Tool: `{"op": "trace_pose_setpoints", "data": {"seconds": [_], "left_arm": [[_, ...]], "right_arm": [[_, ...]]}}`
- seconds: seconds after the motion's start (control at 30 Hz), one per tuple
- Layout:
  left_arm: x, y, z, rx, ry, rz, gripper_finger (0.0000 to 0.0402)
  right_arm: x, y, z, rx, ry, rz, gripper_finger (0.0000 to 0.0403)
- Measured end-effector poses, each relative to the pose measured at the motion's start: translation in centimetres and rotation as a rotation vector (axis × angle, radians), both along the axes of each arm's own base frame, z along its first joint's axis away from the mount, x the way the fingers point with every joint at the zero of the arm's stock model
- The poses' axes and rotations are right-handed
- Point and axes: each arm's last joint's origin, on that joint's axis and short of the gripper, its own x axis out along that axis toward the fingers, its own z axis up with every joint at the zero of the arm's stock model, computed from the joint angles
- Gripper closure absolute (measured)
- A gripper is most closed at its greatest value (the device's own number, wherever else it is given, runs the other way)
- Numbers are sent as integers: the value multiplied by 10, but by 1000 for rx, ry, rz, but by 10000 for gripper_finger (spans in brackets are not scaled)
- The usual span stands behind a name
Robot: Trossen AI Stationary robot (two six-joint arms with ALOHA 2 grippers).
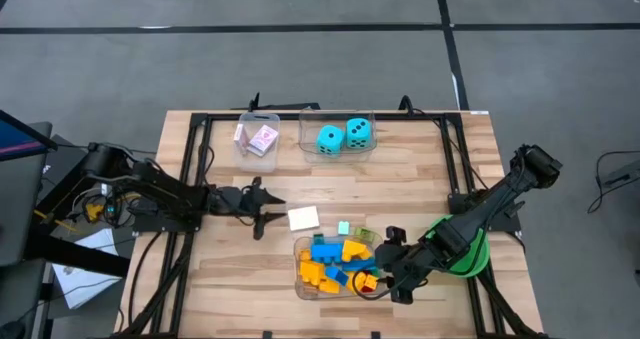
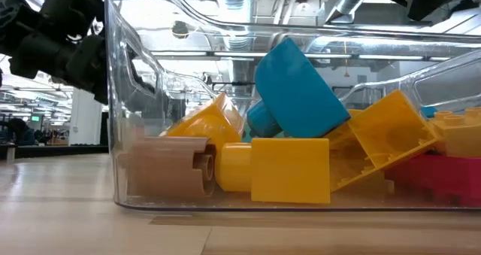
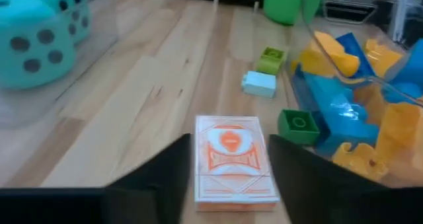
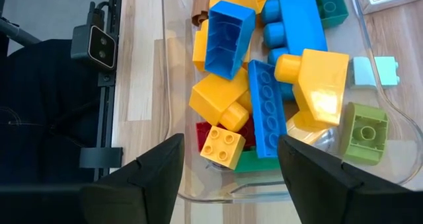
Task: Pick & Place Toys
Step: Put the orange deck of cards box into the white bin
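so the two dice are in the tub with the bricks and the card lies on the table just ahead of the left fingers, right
Not quite. The dice sit in their own tub at the table's far edge, apart from the tub with the bricks, as the high view shows. The card does lie on the table just ahead of the left fingers.

High view looks straight down on the whole table (image 1: 230,279). Low view sits at tabletop level, pressed close against the brick tub (image 2: 120,135), facing the room. Left wrist view looks low across a card (image 3: 234,161) toward the tub at 2 o'clock. Right wrist view looks down into the same tub.
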Motion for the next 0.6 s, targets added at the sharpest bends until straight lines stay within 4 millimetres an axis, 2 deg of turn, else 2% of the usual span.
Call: {"op": "trace_pose_setpoints", "data": {"seconds": [0.2,0.3,0.37,0.6], "left_arm": [[3,-4,-11,-11,41,-10,70],[8,-8,-25,-12,96,-18,18],[17,-12,-29,18,101,-42,8],[50,-20,-46,129,139,-63,14]], "right_arm": [[2,-2,0,0,-1,-8,168],[2,-3,0,0,0,-14,168],[2,-3,0,0,-1,-14,168],[2,-3,0,0,0,-12,168]]}}
